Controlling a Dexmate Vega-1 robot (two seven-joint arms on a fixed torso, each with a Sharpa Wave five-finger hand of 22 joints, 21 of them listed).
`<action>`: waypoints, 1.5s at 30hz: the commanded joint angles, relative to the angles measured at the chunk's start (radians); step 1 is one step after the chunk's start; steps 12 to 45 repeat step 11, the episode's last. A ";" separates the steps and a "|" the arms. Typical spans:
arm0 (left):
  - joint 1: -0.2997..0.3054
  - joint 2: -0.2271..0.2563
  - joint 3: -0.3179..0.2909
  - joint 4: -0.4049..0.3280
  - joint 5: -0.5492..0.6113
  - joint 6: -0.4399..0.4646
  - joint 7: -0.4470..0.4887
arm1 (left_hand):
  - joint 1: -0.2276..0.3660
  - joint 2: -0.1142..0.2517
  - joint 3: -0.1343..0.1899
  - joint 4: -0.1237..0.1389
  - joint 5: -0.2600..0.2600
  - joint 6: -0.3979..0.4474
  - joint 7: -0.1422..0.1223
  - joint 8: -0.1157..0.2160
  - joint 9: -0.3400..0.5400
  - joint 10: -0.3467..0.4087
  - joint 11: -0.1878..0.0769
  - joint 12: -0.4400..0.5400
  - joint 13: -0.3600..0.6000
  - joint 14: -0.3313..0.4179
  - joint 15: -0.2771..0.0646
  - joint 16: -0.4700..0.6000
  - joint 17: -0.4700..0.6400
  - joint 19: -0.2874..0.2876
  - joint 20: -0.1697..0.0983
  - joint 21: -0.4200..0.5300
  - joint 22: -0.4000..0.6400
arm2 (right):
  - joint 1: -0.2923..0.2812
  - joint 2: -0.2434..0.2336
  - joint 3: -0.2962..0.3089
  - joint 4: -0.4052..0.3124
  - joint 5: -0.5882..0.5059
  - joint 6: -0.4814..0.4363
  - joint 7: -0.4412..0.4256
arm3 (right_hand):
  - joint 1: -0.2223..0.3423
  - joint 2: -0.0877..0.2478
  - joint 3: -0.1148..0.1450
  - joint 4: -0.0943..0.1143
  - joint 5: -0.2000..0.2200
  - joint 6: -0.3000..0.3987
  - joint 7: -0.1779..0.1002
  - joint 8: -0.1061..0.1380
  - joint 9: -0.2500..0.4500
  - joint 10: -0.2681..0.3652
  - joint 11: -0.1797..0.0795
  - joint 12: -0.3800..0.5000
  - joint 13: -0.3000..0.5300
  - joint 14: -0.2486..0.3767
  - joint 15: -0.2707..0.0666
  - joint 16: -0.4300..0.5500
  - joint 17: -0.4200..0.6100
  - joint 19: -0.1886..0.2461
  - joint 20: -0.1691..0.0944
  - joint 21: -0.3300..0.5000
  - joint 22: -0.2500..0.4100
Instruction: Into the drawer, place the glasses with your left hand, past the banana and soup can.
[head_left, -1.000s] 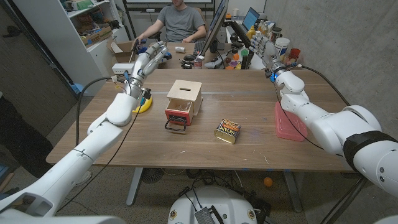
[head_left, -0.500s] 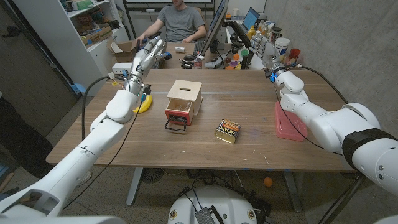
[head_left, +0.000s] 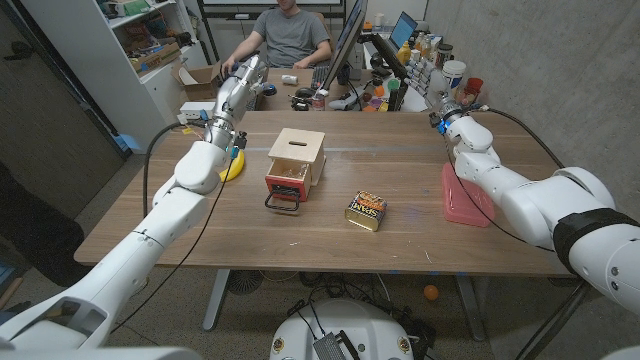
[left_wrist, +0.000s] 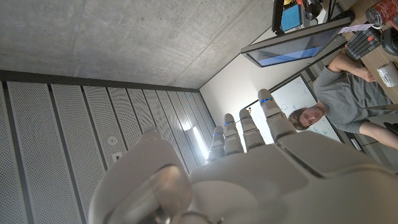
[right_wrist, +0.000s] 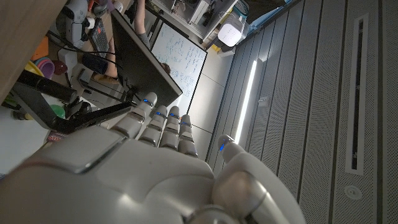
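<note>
1 drawer box (head_left: 297, 160), 1 banana (head_left: 231, 165), 1 can (head_left: 366, 211), 1 pink pad (head_left: 465, 195).

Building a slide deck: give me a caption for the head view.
Both hands raised at the far edge; open drawer, banana and soup can wait on the table.

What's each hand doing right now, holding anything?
Left hand: raised, fingers extended, holding nothing, open.
Right hand: fingers straight in its wrist view, nothing held, open.
</note>
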 joint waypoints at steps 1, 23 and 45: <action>-0.025 0.006 0.008 0.021 -0.037 0.013 -0.037 | -0.011 -0.002 -0.005 0.005 0.008 0.005 0.002 0.006 0.001 0.001 -0.005 0.007 0.001 0.001 -0.001 0.008 0.002 -0.007 -0.005 -0.004 0.002 | -0.174 -0.105 0.000 -0.285 -0.025 -0.105 -0.140 | -0.002 0.054 0.003 -0.004 -0.006 0.007 0.004 -0.004 0.003 0.005 0.001 -0.001 0.004 0.001 0.008 0.000 0.001 -0.002 -0.023 -0.004 0.002; -0.079 -0.029 0.051 0.114 -0.033 0.003 -0.062 | -0.027 -0.007 -0.016 0.011 0.011 -0.002 0.007 0.004 0.000 -0.008 0.006 0.006 0.000 -0.005 0.004 0.008 0.001 -0.023 -0.010 -0.007 0.002 | -0.086 -0.038 0.009 -0.047 -0.001 -0.010 -0.054 | 0.001 0.055 0.005 -0.007 -0.005 0.006 0.004 -0.004 0.003 0.005 0.000 -0.001 0.004 0.001 0.006 -0.001 0.000 -0.004 -0.024 -0.004 0.002; -0.079 -0.029 0.051 0.114 -0.033 0.003 -0.062 | -0.027 -0.007 -0.016 0.011 0.011 -0.002 0.007 0.004 0.000 -0.008 0.006 0.006 0.000 -0.005 0.004 0.008 0.001 -0.023 -0.010 -0.007 0.002 | -0.086 -0.038 0.009 -0.047 -0.001 -0.010 -0.054 | 0.001 0.055 0.005 -0.007 -0.005 0.006 0.004 -0.004 0.003 0.005 0.000 -0.001 0.004 0.001 0.006 -0.001 0.000 -0.004 -0.024 -0.004 0.002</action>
